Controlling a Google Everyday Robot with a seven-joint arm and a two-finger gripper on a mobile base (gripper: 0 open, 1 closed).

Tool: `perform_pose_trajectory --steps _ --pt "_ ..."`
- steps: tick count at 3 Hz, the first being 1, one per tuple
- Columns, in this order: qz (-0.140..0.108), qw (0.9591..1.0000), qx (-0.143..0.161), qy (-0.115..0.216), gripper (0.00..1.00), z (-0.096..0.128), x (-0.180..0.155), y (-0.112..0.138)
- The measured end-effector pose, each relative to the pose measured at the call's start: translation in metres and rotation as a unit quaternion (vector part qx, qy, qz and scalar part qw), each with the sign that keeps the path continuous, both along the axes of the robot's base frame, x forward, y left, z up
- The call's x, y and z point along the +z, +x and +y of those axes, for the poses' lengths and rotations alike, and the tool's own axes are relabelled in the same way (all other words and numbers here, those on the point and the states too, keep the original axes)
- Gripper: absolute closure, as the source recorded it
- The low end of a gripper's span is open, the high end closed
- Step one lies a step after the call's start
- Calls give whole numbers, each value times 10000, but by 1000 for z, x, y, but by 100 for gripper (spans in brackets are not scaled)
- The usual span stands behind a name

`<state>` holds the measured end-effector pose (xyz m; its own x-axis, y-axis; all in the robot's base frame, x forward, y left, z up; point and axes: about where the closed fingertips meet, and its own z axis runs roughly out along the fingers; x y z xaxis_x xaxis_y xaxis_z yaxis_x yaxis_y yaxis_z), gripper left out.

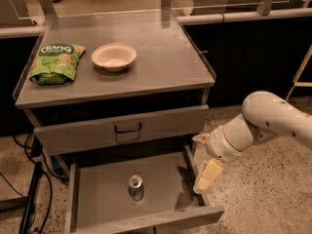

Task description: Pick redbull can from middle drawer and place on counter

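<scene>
I am holding my gripper [201,163] beside the right wall of the open middle drawer [97,194], its 2 fingers spread apart and gripping nothing. The redbull can [135,187] is standing upright on the drawer floor, apart to the left. 1 bowl [114,56] and 1 green bag [56,62] are sitting on the counter [161,57].

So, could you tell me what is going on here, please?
The robot's arm is going for the can, which stands upright on the floor of the open middle drawer, untouched. The hand hangs over the drawer's right wall, to the right of the can and holding nothing. The counter above carries a bowl and a green snack bag.
</scene>
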<state>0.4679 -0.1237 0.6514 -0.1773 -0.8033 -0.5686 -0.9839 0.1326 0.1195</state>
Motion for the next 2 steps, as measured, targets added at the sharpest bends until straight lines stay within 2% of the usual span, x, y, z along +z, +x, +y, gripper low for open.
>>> perform_pose_trajectory --steps 1,2 --pt "82 9996 -110 252 0 11 -26 6" --pt "165 9986 -11 511 0 40 -61 29"
